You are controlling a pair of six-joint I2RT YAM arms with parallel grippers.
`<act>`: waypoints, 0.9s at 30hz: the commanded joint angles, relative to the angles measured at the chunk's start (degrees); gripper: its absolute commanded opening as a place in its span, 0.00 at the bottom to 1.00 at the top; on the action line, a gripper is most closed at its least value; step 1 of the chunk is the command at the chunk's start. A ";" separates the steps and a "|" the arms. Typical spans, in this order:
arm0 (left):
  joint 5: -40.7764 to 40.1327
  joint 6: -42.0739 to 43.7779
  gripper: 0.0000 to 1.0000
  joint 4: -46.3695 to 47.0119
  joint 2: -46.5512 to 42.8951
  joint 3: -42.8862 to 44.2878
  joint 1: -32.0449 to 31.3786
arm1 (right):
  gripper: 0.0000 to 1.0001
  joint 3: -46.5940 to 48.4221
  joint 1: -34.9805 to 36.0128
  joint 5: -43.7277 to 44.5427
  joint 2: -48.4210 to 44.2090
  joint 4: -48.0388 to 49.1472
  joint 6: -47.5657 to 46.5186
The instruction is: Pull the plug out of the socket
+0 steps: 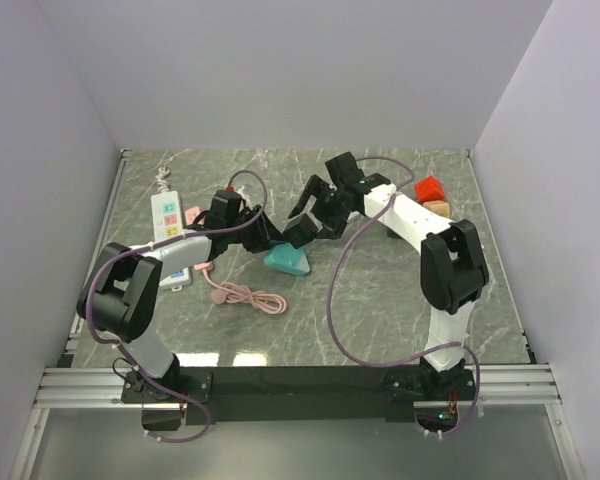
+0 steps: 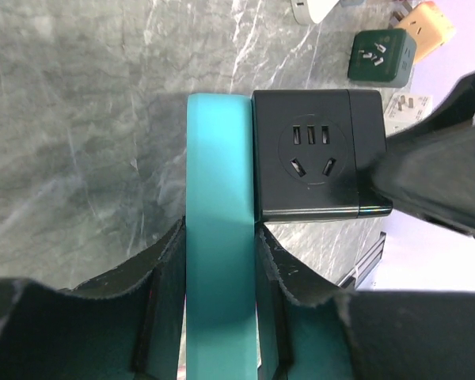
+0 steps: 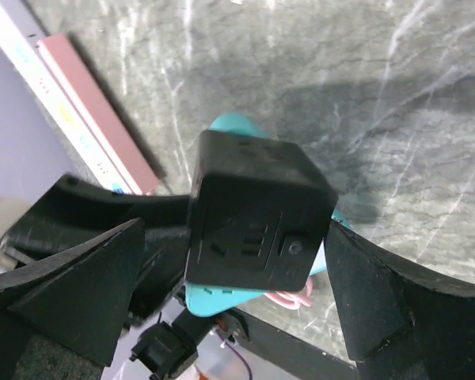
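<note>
I'm holding the socket (image 2: 218,174) (teal slab) in the left gripper (image 2: 218,245), which is clamped on it and pinching its two broad faces. The socket's long axis is running straight out from that wrist.

The plug (image 2: 313,154) (black cube, five-hole outlet face looking up at the left camera) is sitting hard against the socket's right face. I'm seeing no gap, so I'm judging it fully seated.

The right gripper (image 3: 237,237) is standing wide open and gripping nothing, with one finger on each side of the plug. The far finger is looking very close to the plug's edge, and I can't tell if it's touching.

What the pull is turning on:
- The plug is lying square off the socket's broad face, on the right arm's side.
- I'm reading the pull line as perpendicular to the slab's long axis, away from the socket toward the right arm.
- The right gripper is the one at the plug, while the left is only anchoring.
- An off-axis tug is risking the slab twisting in the left fingers (narrow pinch, long lever).

Writing:
- I'm finding no brand or lettering on the plug or socket.
- The white strip (image 1: 167,225), well left of the socket, is showing coloured patches, but any text is too small to read.
- The green cube (image 2: 382,57) beyond the socket is showing only pale marks, no words.
</note>
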 commanded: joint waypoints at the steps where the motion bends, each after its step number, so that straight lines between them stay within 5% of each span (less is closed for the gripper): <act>1: -0.32 0.10 0.01 -0.05 -4.18 2.66 -0.84 | 1.00 3.15 0.07 0.71 1.57 -5.01 1.48; 17: -1.81 -0.78 0.01 0.74 -6.21 2.23 -1.10 | 0.96 -3.79 0.60 -7.02 1.49 7.45 9.57; 23: -2.17 -0.87 0.01 1.35 -5.68 2.13 -1.10 | 0.72 -7.65 1.13 -11.42 3.06 14.66 11.85; 27: -2.78 -0.17 0.00 1.00 -5.42 2.05 -1.10 | 0.37 -9.33 0.95 -13.97 3.33 18.97 11.59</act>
